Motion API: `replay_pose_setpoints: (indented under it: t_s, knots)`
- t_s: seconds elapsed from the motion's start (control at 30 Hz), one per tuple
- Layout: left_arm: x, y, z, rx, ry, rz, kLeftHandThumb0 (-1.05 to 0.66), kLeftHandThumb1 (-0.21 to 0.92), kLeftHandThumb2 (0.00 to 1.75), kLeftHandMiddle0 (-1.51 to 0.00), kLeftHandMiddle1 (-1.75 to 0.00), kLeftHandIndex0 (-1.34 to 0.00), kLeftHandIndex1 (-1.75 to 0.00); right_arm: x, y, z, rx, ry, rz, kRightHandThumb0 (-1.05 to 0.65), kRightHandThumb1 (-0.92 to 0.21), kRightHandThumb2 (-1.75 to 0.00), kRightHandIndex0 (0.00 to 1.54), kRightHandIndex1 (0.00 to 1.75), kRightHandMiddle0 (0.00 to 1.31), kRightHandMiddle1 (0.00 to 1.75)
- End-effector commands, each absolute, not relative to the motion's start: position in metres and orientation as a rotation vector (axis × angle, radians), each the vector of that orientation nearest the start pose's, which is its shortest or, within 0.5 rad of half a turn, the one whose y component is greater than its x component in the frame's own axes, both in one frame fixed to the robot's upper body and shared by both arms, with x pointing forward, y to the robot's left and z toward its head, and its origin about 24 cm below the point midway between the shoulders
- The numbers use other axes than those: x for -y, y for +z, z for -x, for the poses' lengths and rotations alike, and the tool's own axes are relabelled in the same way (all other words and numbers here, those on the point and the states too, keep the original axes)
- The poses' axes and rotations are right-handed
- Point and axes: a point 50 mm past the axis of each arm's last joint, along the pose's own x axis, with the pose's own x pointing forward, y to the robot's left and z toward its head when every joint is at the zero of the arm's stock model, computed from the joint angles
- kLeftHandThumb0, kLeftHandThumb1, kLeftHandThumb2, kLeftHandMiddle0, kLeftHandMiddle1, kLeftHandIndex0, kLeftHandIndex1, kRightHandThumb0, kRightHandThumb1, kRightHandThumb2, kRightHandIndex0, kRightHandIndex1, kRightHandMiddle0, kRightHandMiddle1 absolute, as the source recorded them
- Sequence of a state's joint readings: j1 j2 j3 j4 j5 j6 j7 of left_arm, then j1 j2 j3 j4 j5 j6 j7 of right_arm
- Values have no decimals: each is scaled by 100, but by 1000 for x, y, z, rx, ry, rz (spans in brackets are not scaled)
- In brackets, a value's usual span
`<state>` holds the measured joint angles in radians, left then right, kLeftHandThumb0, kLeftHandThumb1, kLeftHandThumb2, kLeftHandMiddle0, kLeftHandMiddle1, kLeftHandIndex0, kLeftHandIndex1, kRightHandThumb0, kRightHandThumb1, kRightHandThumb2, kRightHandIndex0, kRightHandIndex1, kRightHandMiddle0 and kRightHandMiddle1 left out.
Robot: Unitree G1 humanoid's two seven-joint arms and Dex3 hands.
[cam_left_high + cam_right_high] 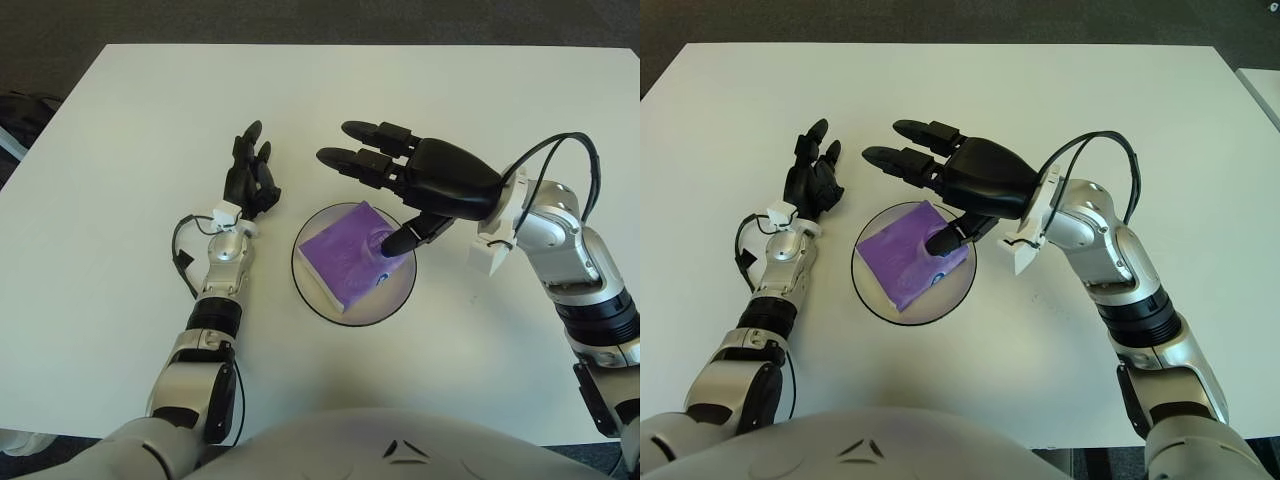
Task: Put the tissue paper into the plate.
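Observation:
A purple tissue pack (348,253) lies inside a clear, dark-rimmed plate (308,293) in the middle of the white table. My right hand (400,185) hovers over the plate's far right side, fingers spread. Its thumb (412,236) points down at the pack's right edge. The long fingers (362,145) reach out beyond the plate to the left. The hand holds nothing. My left hand (250,172) shows just left of the plate, fingers extended and empty.
The white table (130,150) stretches wide around the plate. Its far edge and left edge meet dark floor. A cable loops from my right wrist (560,150).

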<state>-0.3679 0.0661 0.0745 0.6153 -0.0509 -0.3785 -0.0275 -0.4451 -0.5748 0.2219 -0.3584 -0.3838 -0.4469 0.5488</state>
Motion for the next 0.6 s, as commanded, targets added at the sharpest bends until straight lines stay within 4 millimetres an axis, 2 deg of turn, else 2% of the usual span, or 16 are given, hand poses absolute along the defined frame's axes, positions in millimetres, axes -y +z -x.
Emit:
replay_pose_setpoints:
  t_s: [0.0, 0.1, 0.23, 0.37, 0.57]
  knots:
    - [-164, -41, -268, -209, 0, -13, -80, 92, 101, -32, -1, 0, -47, 103, 211, -242, 929, 822, 1204, -105, -92, -84, 0, 0, 0, 0]
    - [-161, -42, -267, -224, 1, -23, -81, 92, 99, -32, -1, 0, -47, 106, 213, -246, 911, 792, 1127, -105, -92, -83, 0, 0, 0, 0]
    - [-155, -21, -263, -165, 0, -36, -81, 92, 98, -32, -1, 0, -49, 109, 216, -254, 855, 771, 1014, -105, -92, -85, 0, 0, 0, 0]
    - [-155, -24, -263, -188, 6, -41, -80, 92, 97, -34, -2, 0, -52, 129, 233, -273, 775, 697, 876, -105, -92, -85, 0, 0, 0, 0]
    - [-154, -24, -262, -207, 20, -29, -80, 92, 98, -35, -2, 0, -54, 140, 236, -277, 720, 553, 824, -104, -92, -78, 0, 0, 0, 0]
